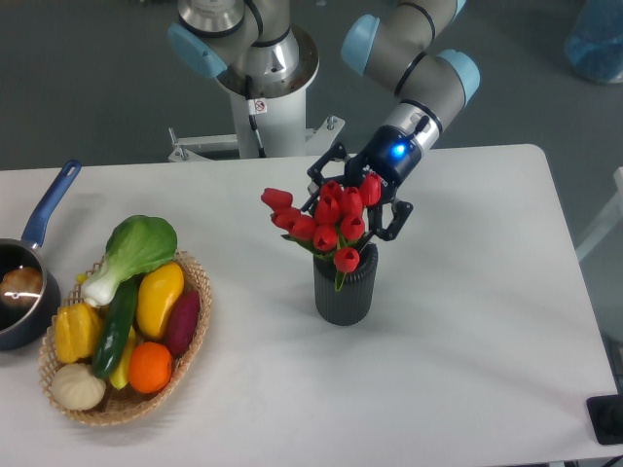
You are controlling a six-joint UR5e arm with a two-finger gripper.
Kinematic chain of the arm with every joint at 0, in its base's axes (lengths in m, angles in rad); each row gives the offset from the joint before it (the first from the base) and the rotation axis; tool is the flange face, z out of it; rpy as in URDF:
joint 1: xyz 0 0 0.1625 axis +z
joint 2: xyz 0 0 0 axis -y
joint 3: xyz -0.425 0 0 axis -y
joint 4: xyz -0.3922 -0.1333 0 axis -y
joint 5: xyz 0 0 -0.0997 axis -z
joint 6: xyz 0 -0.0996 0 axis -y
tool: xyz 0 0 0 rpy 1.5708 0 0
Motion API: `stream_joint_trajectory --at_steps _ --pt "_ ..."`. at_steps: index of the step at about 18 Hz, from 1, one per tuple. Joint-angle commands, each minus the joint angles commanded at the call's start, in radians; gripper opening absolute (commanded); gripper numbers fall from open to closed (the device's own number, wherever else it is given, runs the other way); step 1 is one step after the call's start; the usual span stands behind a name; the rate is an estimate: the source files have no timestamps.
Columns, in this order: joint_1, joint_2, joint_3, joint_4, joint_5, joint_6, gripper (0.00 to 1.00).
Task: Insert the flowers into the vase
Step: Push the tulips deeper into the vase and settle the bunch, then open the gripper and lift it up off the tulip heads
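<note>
The flowers (pixel 326 219), a bunch of red tulips with green leaves, stand over the mouth of the vase (pixel 344 292), a dark grey ribbed cylinder in the middle of the table. The bunch leans to the left, and its lowest bloom and a green leaf hang at the vase's rim. Whether the stems are inside the vase is hidden by the blooms. My gripper (pixel 352 206) comes in from the upper right with its black fingers on either side of the bunch, wide open.
A wicker basket (pixel 195 336) of toy vegetables sits at the left. A blue-handled saucepan (pixel 24 282) is at the far left edge. The robot's base (pixel 258 88) stands behind the table.
</note>
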Motion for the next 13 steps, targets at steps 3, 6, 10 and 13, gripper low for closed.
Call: stream_joint_trajectory --at_steps 3,6,10,13 --pt "0.018 -0.021 0.014 0.0 0.0 0.002 1.0" --pt "0.032 -0.04 0.028 0.0 0.0 0.002 1.0" --pt "0.048 -0.043 0.032 0.0 -0.002 0.0 1.0" --pt "0.051 -0.035 0.02 0.0 -0.002 0.0 1.0"
